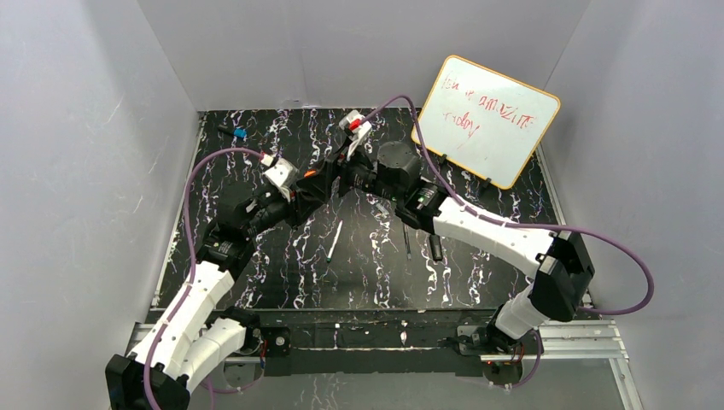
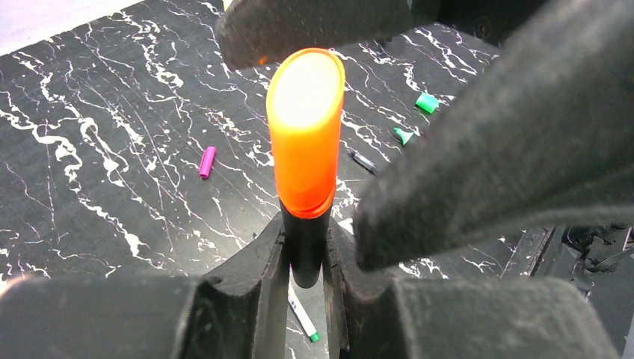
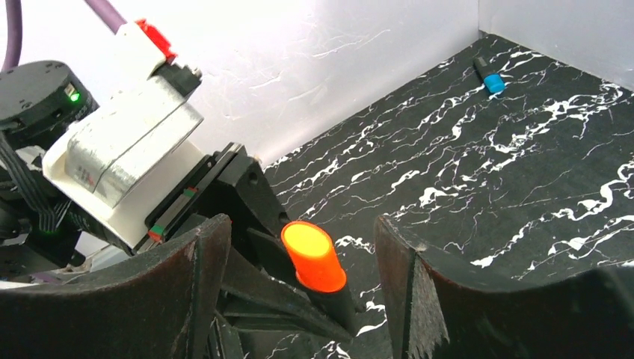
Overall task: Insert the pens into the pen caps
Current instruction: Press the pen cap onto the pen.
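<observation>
A short black marker (image 2: 305, 254) with an orange cap (image 2: 305, 134) on its upper end stands upright, and my left gripper (image 2: 305, 233) is shut on its black barrel. My right gripper (image 3: 301, 228) is open, one finger on each side of the orange cap (image 3: 314, 258) without touching it. In the top view both grippers meet above the middle of the table, left gripper (image 1: 318, 177) and right gripper (image 1: 346, 175). On the table lie a slim white pen (image 1: 335, 240), a slim dark pen (image 1: 406, 242), a black marker (image 1: 435, 248), a purple cap (image 2: 207, 161) and a green cap (image 2: 427, 102).
A blue cap (image 1: 240, 134) lies by a short black piece at the far left of the black marbled table (image 1: 282, 273). A whiteboard (image 1: 487, 120) leans at the back right. Grey walls close in three sides. A green cone-shaped tip (image 2: 404, 135) lies near the green cap.
</observation>
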Robot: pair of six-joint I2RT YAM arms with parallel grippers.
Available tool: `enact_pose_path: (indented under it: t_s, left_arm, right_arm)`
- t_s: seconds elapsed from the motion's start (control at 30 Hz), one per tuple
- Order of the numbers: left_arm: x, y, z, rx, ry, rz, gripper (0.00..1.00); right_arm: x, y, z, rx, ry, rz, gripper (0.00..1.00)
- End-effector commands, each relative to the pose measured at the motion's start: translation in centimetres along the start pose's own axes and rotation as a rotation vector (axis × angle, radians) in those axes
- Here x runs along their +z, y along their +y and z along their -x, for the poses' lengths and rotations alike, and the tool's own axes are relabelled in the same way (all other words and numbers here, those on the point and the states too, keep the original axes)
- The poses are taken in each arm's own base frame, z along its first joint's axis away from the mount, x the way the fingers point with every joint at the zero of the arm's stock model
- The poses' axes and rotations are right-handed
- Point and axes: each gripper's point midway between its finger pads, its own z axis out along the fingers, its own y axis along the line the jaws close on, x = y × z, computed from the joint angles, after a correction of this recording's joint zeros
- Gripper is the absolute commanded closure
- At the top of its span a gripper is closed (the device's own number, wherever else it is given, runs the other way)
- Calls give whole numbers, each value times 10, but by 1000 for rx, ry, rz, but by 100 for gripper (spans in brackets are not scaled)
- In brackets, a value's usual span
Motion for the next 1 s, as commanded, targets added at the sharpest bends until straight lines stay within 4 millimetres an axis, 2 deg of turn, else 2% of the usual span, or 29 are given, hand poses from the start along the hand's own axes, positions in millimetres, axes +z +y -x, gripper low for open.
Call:
enact_pose_path:
  t_s: [0.0,0.13,0.3,0.47,0.73,0.97]
  left_arm:
    - [-3,-6,3,14,-26,-24,100]
    - [-2,-8,-1,10,-18,-34,100]
    - [-2,-11,-2,10,-16,-54,100]
    - [-3,-12,-2,17,-16,-59,100]
    - [-4,-16,-1,21,-22,-79,100]
    - [-4,-16,-3,21,-15,-82,100]
  right_arm:
    - [5,-1,33,-14,-58,18,22]
    - [12,-4,41,-25,-68,15,22]
    - [25,-10,40,-27,-58,12,22]
    - [33,-14,30,-18,-34,17,22]
    - [41,-30,11,-20,-5,-14,22]
    - [46,-37,11,-17,-5,-16,22]
